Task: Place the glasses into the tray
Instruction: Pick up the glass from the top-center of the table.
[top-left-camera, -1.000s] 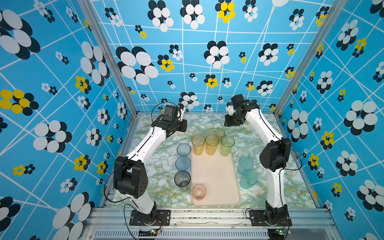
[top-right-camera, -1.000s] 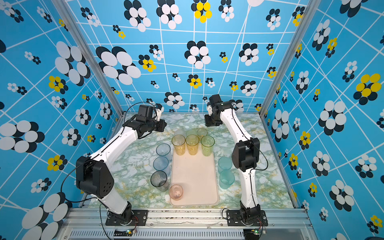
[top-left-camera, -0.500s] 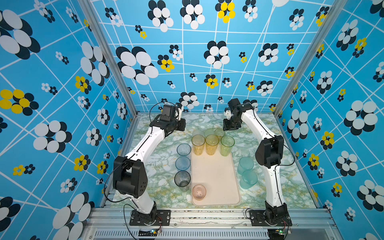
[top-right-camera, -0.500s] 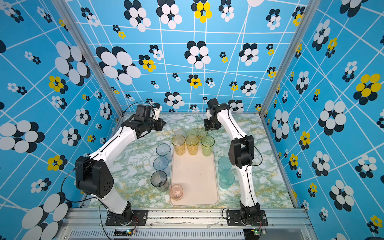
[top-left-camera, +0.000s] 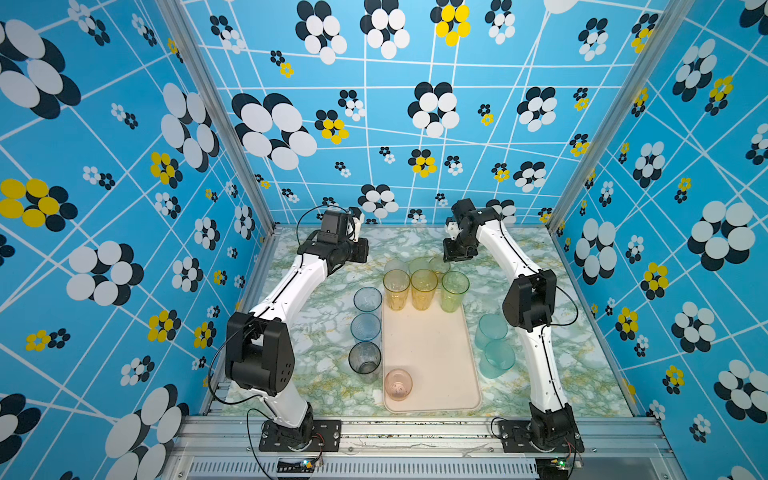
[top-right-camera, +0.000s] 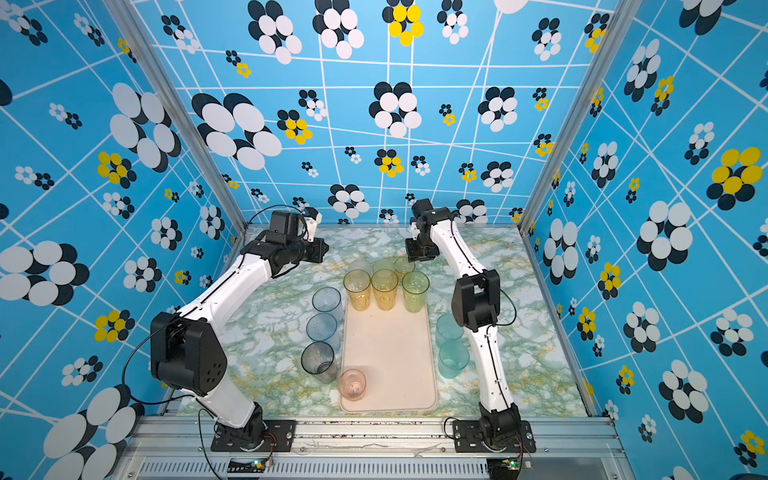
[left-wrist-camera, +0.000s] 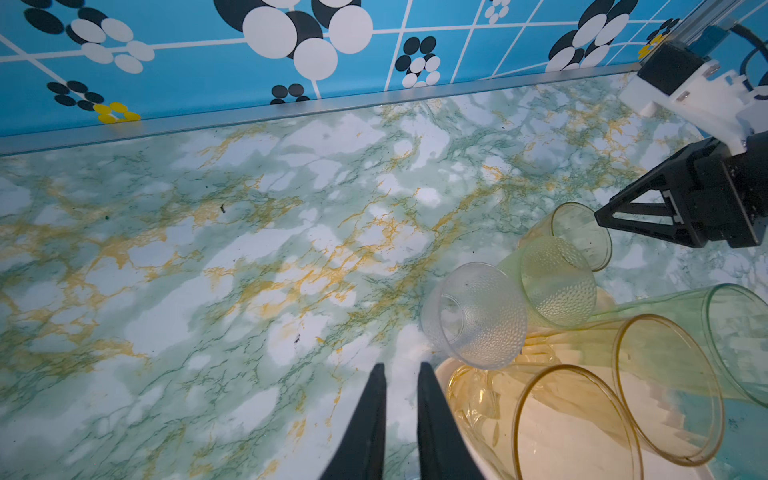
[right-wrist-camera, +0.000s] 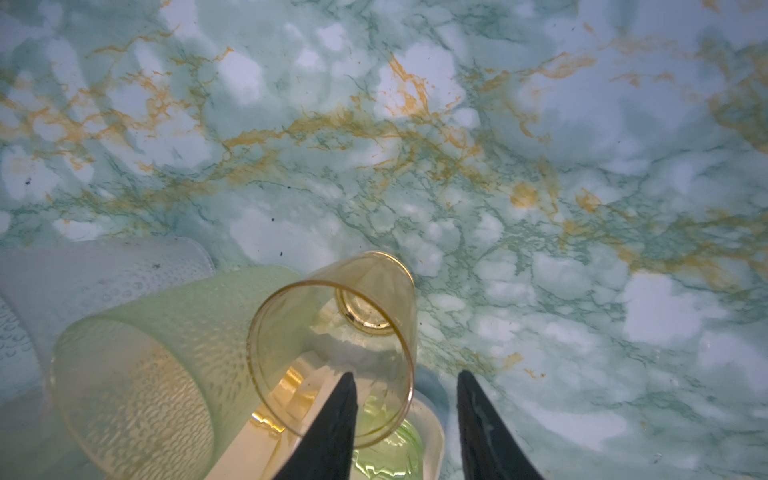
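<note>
Marbled green-and-gold tabletop (top-left-camera: 582, 374) fills a booth of blue flowered walls, and the tray (top-left-camera: 432, 353) lies in its middle, its long axis running away from the arm bases. Only four tumblers stand on it: a pink glass (top-left-camera: 398, 384) at the near left corner and, in a row at the far end, two tall amber glasses (top-left-camera: 396, 289) and a tall green glass (top-left-camera: 454, 291). Off it are two blue glasses (top-left-camera: 367, 299) and a grey glass (top-left-camera: 365, 359) along the left side, two teal glasses (top-left-camera: 491, 330) on the right, and three short ones beyond the far edge. The right gripper (right-wrist-camera: 405, 374) hangs over the short yellow glass (right-wrist-camera: 332, 340), jaws partly spread, one finger above its mouth and one outside the wall; whether either touches cannot be told. The left gripper (left-wrist-camera: 401, 365) is nearly pressed together on nothing, above bare table near the short clear glass (left-wrist-camera: 473, 316). The likely step is a rim pinch on the yellow one. Trouble could come from that: a thin, slick wall may slip, or the light cup may tilt as the jaws close, nudging the short green glass (right-wrist-camera: 137, 374) just beside it. Lifting it tray-ward means clearing the tall row, which looks easy to topple.
</note>
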